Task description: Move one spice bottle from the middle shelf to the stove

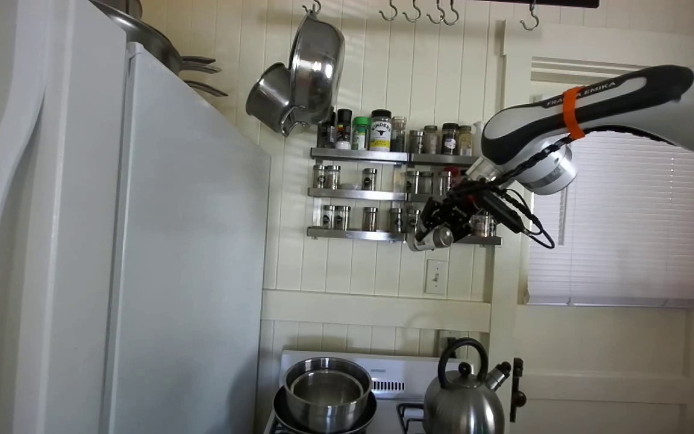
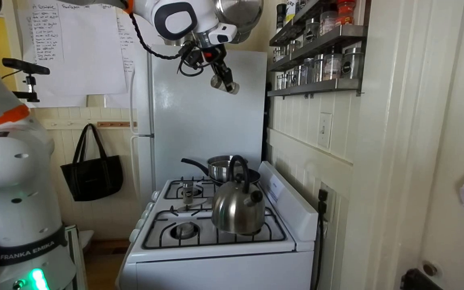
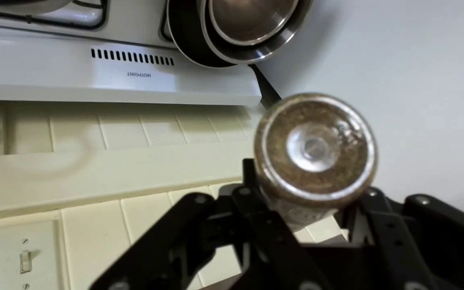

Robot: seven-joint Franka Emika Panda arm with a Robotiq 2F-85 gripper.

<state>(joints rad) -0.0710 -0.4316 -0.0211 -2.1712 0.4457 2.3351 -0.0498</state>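
Leaning far onto its side, the spice bottle [image 3: 315, 149] is hanging in the gripper [image 3: 301, 198], whose jaws are pressing it from both sides. In the wrist view, its round base is showing, with brown contents behind the glass; its label I cannot read. Well below it, the stove [image 2: 216, 272] is carrying the name HOTPOINT on its back panel [image 3: 75, 78], upside down in that view. On the stove, a small jar [image 2: 188, 193] is standing near the kettle [image 2: 236, 209], its dark label being too small for reading. On the middle shelf [image 1: 356, 194], glass jars [image 1: 369, 179] are wearing labels, equally unreadable. On the top shelf [image 1: 359, 155], a white-and-yellow bottle [image 1: 380, 131] is showing KINDERS. The arm [image 1: 630, 99] is bearing FRANKA EMIKA in both exterior views.
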